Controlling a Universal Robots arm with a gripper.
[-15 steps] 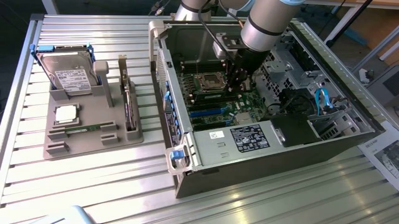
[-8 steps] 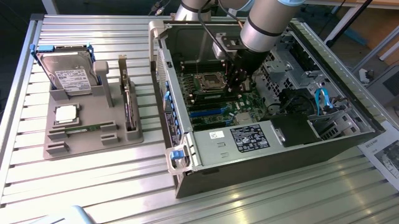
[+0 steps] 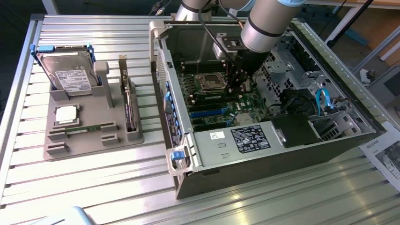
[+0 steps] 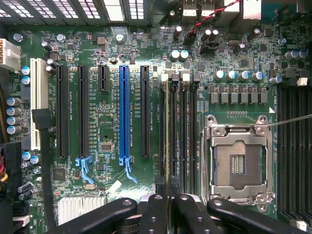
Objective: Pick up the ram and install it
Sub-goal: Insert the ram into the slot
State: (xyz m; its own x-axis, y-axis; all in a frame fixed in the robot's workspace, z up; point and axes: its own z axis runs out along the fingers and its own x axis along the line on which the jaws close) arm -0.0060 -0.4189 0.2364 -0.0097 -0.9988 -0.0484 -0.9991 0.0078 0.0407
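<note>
Claw (image 4: 169,190): closed on ram (image 4: 168,126)
Ram: edge-on, lined along memory slots (image 4: 183,122) beside empty processor socket (image 4: 237,163)
Done: pickup, move into computer case (image 3: 250,173)
Left: pressing home, by the look; seating unclear

Count's in: one hard drive (image 3: 70,75), one silver processor (image 3: 67,114), two ram sticks (image 3: 84,128), one upright card (image 3: 128,105), one grey tray (image 3: 81,145), one open case (image 3: 250,164).

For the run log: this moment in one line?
pincer: shut on long thin green ram stick | place: at black memory slots beside silver processor socket
</note>
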